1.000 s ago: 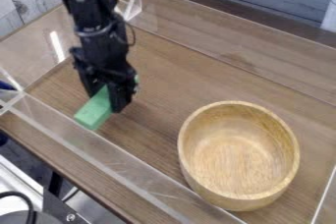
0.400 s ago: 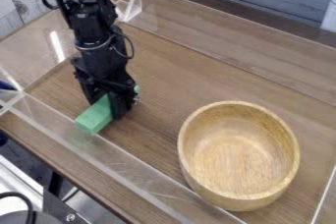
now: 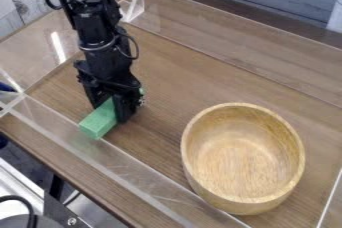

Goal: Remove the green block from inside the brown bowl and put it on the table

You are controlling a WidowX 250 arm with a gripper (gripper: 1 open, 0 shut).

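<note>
The green block [image 3: 95, 123] lies low at the table's [image 3: 201, 67] left front, its near end on or just over the wood. My gripper [image 3: 112, 106] points straight down over the block's far end, with a black finger on each side, shut on it. The near half of the block shows in front of the fingers and the far end is mostly hidden between them. The brown bowl [image 3: 243, 160] stands to the right near the front, well apart from the gripper, with nothing inside it.
A low clear acrylic wall [image 3: 74, 137] runs along the front edge just beside the block. Another clear wall [image 3: 140, 7] stands behind the arm. Bare wood lies between the gripper and the bowl.
The block has come down a little and tipped flatter toward the table. More of its green face now shows in front of the fingers. The gripper has come down a little too.
</note>
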